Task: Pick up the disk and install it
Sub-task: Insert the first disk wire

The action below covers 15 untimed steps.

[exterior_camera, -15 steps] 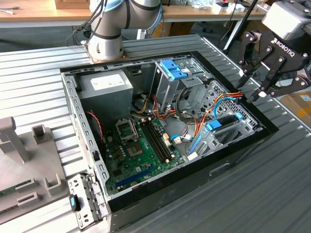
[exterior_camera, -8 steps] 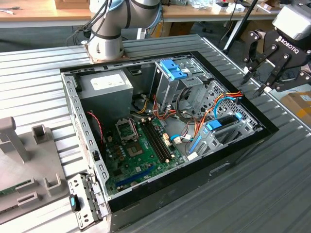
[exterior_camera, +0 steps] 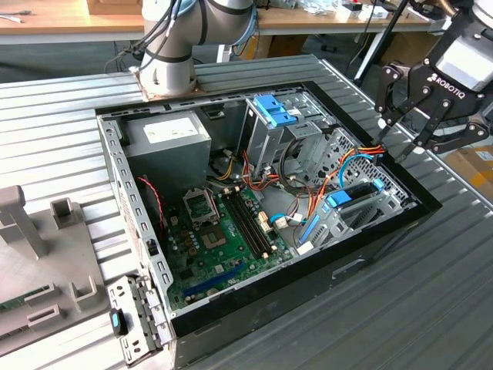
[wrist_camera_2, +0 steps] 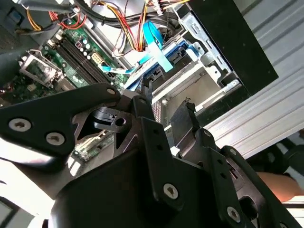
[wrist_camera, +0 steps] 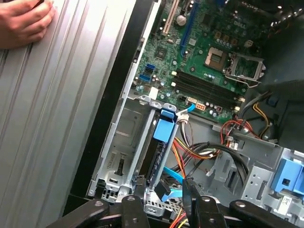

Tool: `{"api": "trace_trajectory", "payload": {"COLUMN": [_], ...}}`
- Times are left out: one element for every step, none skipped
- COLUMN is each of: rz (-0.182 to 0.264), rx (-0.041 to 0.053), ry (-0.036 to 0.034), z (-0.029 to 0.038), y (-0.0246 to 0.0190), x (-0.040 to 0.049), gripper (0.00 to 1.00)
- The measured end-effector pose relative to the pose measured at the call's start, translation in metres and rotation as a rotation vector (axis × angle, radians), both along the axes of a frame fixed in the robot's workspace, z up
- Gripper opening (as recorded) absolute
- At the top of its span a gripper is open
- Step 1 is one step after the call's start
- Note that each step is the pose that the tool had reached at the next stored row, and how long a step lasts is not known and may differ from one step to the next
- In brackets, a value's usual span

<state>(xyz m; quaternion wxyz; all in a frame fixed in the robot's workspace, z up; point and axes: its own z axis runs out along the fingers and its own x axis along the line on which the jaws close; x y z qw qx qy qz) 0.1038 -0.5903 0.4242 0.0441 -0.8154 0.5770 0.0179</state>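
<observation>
In the exterior view an open computer case (exterior_camera: 254,208) lies flat on the ribbed metal worktop (exterior_camera: 62,108), and everything here is placed against it. Outside the case, on the exterior view's left, stands a grey plastic stand (exterior_camera: 31,231), with a small metal bracket (exterior_camera: 127,324) at the case's near corner. Inside the case, from that side, come a grey power supply box (exterior_camera: 169,139), then the green motherboard (exterior_camera: 223,239), then a tall metal cage (exterior_camera: 266,139) with a blue clip (exterior_camera: 275,110) on top. A tangle of orange, red and yellow wires (exterior_camera: 308,193) runs from the cage towards the case's end on the exterior view's right. The disk (exterior_camera: 356,199) (wrist_camera: 159,152) sits there in the metal drive bay (wrist_camera: 121,142), standing on edge between the bay's walls in the first wrist view, its blue frame uppermost. Blue flat cables (wrist_camera: 171,178) and the wires crowd just beside it. The gripper (exterior_camera: 394,139) (wrist_camera: 164,190) hovers above that end of the case, beside the disk, released and holding nothing, its fingers (wrist_camera: 140,187) spread to either side. A person's hand (wrist_camera: 23,19) rests on the worktop outside the case's wall.
</observation>
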Motion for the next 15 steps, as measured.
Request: {"api": "trace_trajectory", "payload": {"rz": [0.019, 0.033, 0.055, 0.089, 0.120, 0.162, 0.193, 0.219, 0.256, 0.266, 0.266, 0.267, 0.268, 0.268, 0.274], "rx": [-0.0005, -0.0008, -0.0013, -0.0020, -0.0027, -0.0036, -0.0041, -0.0043, -0.0044, -0.0045, -0.0045, -0.0045, -0.0046, -0.0045, -0.0045], "ry": [0.0000, 0.0000, 0.0000, 0.0000, 0.0000, 0.0000, 0.0000, -0.0001, -0.0001, -0.0002, -0.0002, -0.0001, 0.0000, 0.0000, 0.0000], "z": [-0.0015, -0.0027, -0.0043, -0.0071, -0.0094, -0.0128, -0.0152, -0.0170, -0.0191, -0.0192, -0.0192, -0.0192, -0.0192, -0.0192, -0.0193], "y": [0.0001, 0.0001, 0.0002, 0.0004, 0.0005, 0.0007, 0.0008, 0.0009, 0.0011, 0.0014, 0.0015, 0.0018, 0.0021, 0.0026, 0.0050], "x": [0.0002, 0.0003, 0.0005, 0.0008, 0.0011, 0.0015, 0.0019, 0.0022, 0.0027, 0.0027, 0.0028, 0.0064, 0.0116, 0.0177, 0.0247], "gripper": [0.44, 0.44, 0.44, 0.44, 0.44, 0.44, 0.44, 0.44, 0.44, 0.44, 0.44, 0.44, 0.44, 0.44, 0.44]}}
